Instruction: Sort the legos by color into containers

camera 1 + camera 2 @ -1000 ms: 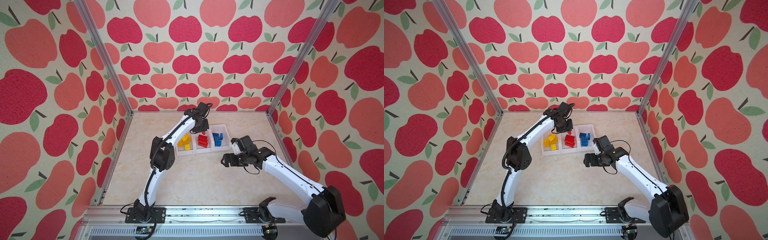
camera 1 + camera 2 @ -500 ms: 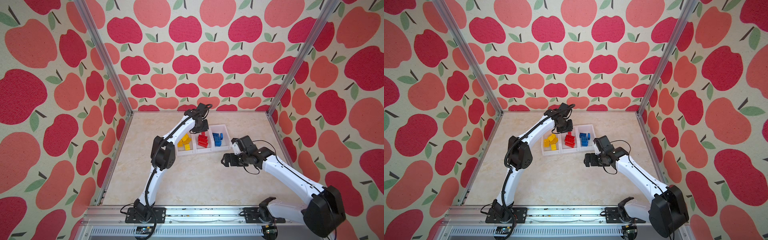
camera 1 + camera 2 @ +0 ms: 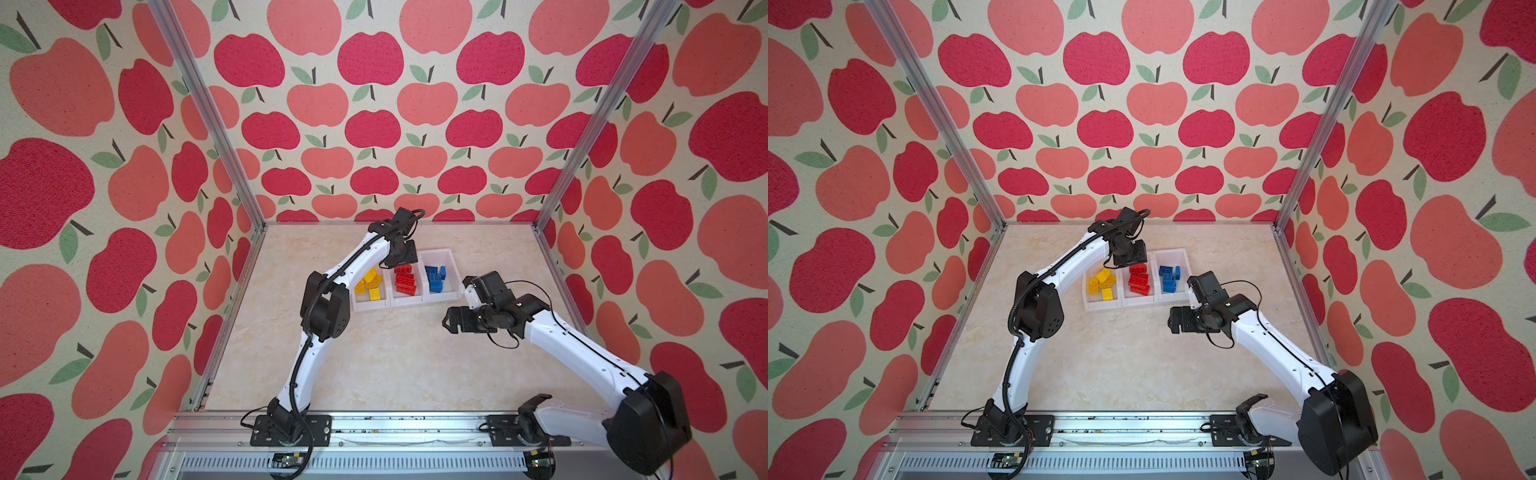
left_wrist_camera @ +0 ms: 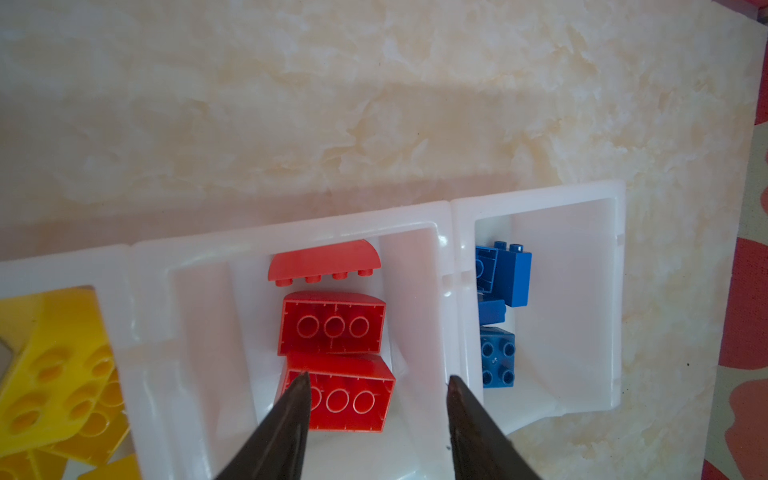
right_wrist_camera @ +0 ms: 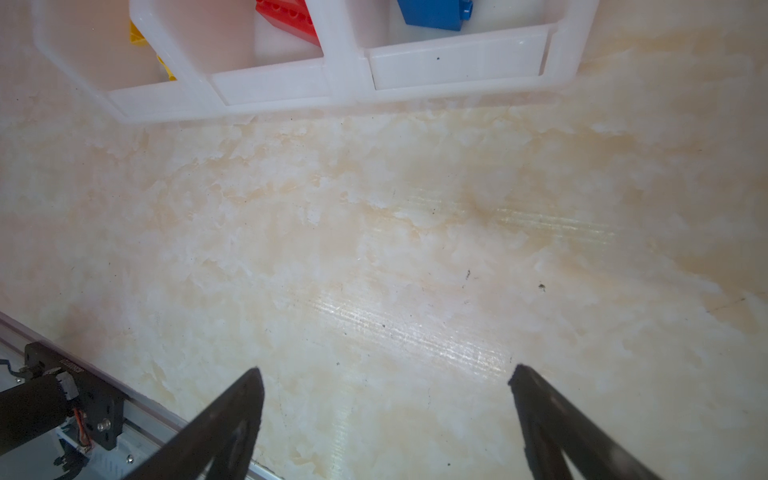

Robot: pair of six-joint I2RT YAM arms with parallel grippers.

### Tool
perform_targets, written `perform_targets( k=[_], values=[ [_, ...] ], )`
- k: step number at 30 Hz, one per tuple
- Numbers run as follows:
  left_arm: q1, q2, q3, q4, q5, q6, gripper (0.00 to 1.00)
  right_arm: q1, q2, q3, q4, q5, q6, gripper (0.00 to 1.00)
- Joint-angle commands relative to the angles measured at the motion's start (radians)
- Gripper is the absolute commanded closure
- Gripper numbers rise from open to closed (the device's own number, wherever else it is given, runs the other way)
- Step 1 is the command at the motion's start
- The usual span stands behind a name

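3 white containers (image 3: pixel 407 300) stand joined in 1 row near the middle of both top views, on the pale marbled table (image 3: pixel 395 365). Every brick I can see lies inside them, 1 colour to a bin. The yellow legos (image 3: pixel 369 283) are in the bin at frame left, the red legos (image 3: pixel 405 280) in the middle bin, and the blue legos (image 3: pixel 435 277) in the bin at frame right.

From the left wrist camera I count 3 red bricks: 1 on its side with 4 studs showing, and 2 with their hollow undersides up, each showing 3 rings. The blue ones come to at least 3, 1 of them a square piece with 4 studs up. They crowd 1 wall of their bin and I cannot count them for sure. The yellow heap looks like about 4 pieces, too overlapped to be certain.

There are 2 arms. The left gripper (image 4: pixel 379 379) hangs over the middle bin, at the upper edge of the row in both top views, its 2 jaws parted and holding nothing. 1 tip overlaps the nearest red brick and the other stands by the wall shared with the blue bin. The right gripper (image 5: pixel 386 372) hovers over bare table, a little right of centre and below the bins in both top views, jaws spread wide and empty.
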Motion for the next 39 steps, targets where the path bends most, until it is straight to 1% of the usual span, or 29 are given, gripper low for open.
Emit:
perform_targets(
  k=[1,4,10,16,20,26,30,32,35,39],
  values=[
    [0.006,-0.107,-0.071,0.037,-0.015,0.018,0.41,-0.006,-0.020,0.010,-0.021,0.024,0.000,0.04],
    [0.003,-0.196,-0.171,0.082,-0.043,0.032,0.35,-0.013,-0.016,0.022,-0.018,0.030,-0.014,0.03],
    [0.001,-0.408,-0.434,0.179,-0.119,0.070,0.23,-0.048,-0.008,0.038,-0.001,0.029,-0.049,0.01],
    [0.013,-0.633,-0.705,0.280,-0.193,0.102,0.09,-0.114,0.015,0.066,0.028,0.028,-0.118,0.01],
    [0.048,-0.761,-0.855,0.322,-0.221,0.120,0.01,-0.167,0.043,0.101,0.045,0.027,-0.171,0.01],
    [0.148,-0.916,-1.038,0.355,-0.248,0.182,0.01,-0.260,0.065,0.130,0.096,0.033,-0.260,0.01],
    [0.231,-1.020,-1.160,0.420,-0.269,0.260,0.01,-0.323,0.061,0.107,0.189,0.064,-0.325,0.01],
    [0.283,-1.060,-1.220,0.466,-0.265,0.293,0.01,-0.354,0.061,0.078,0.255,0.077,-0.361,0.01],
    [0.366,-1.112,-1.302,0.546,-0.249,0.340,0.01,-0.397,0.066,0.014,0.383,0.129,-0.404,0.01],
    [0.468,-1.168,-1.402,0.671,-0.220,0.408,0.01,-0.457,0.058,-0.125,0.638,0.157,-0.427,0.01]
  ],
)
